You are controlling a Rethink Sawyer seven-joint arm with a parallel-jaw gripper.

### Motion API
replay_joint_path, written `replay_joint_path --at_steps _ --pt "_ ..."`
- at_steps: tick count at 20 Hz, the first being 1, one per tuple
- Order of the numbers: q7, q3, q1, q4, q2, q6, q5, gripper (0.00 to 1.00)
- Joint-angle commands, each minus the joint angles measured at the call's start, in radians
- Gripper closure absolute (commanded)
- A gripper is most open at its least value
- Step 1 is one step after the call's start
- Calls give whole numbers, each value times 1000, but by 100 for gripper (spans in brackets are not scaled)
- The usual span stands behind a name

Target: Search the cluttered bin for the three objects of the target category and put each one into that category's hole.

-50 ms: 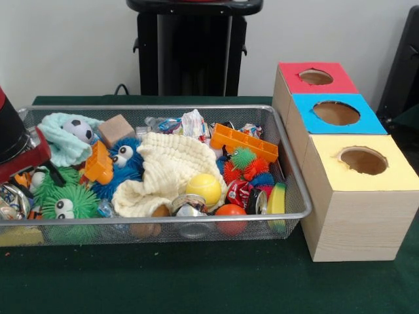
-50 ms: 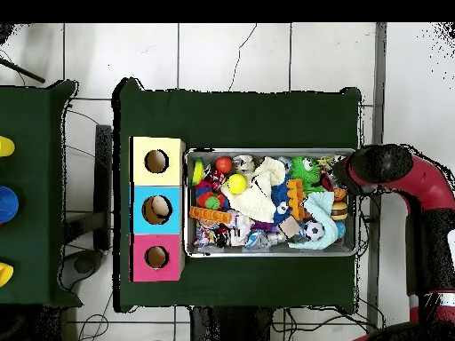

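A wire mesh bin (image 1: 298, 212) (image 2: 191, 250) holds mixed clutter. In it are a yellow ball (image 1: 204, 188) (image 2: 236, 183), an orange ball (image 1: 230, 213), a small soccer ball (image 1: 80, 129) (image 2: 312, 230), a wooden block (image 1: 116, 129), a blue furry toy (image 1: 124, 160), a green spiky toy (image 1: 65, 203) with eyes, a cream cloth (image 1: 167, 167) and crushed cans (image 1: 239, 193). Beside the bin stand three boxes with holes in their tops: red (image 1: 315, 77) (image 2: 156, 257), blue (image 1: 336, 112) (image 2: 156, 209), yellow (image 1: 363, 160) (image 2: 156, 161). My gripper (image 1: 49, 171) (image 2: 336, 185) dips among the toys at one end of the bin, mostly hidden.
An orange plastic tray (image 1: 243, 142) and small spiky balls (image 1: 245, 163) lie at the box end of the bin. Something tan shows inside the blue box's hole in the overhead view. A second green table (image 2: 31, 191) with coloured items stands beyond the boxes.
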Motion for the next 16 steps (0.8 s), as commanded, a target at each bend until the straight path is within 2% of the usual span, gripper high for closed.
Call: replay_joint_path --at_steps 1,9,16 --pt "-312 -19 -11 -49 139 -141 -112 0" --pt "-317 -15 -16 -47 151 -123 -97 0" --pt "-317 -8 -21 -33 154 -164 -99 0"
